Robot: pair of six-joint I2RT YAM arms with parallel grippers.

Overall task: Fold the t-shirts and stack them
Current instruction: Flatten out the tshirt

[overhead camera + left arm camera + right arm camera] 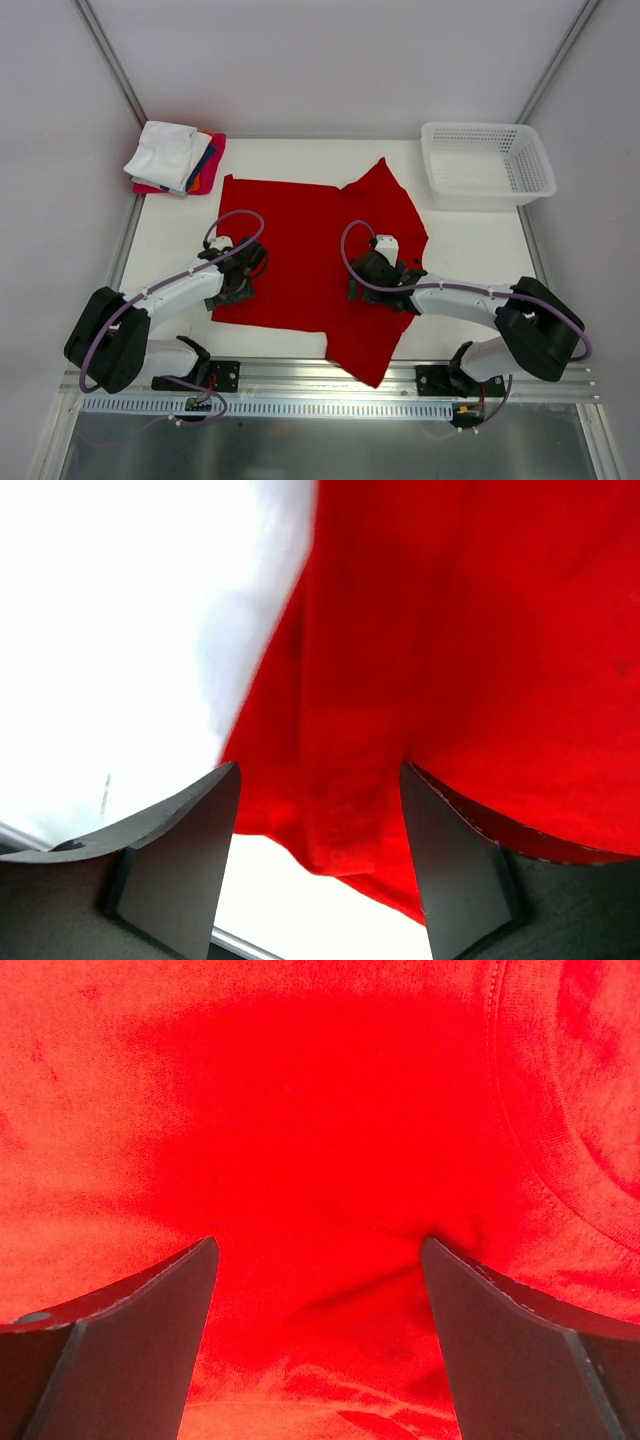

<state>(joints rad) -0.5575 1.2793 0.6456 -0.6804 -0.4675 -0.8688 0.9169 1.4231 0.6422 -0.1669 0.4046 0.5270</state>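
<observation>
A bright red t-shirt (310,250) lies spread on the white table, with one sleeve toward the back right and a part hanging toward the front edge. My left gripper (240,278) sits at the shirt's left edge. In the left wrist view it (320,770) is open, with the red hem (340,820) lying loose between its fingers (185,850). My right gripper (368,278) is low over the shirt's middle. It (318,1250) is open, with its tips against the cloth near the collar seam (520,1150). A stack of folded t-shirts (175,158), white on top, sits at the back left.
A white mesh basket (487,163) stands at the back right corner. Grey walls close in the table at the back and sides. An aluminium rail (330,385) with both arm bases runs along the near edge.
</observation>
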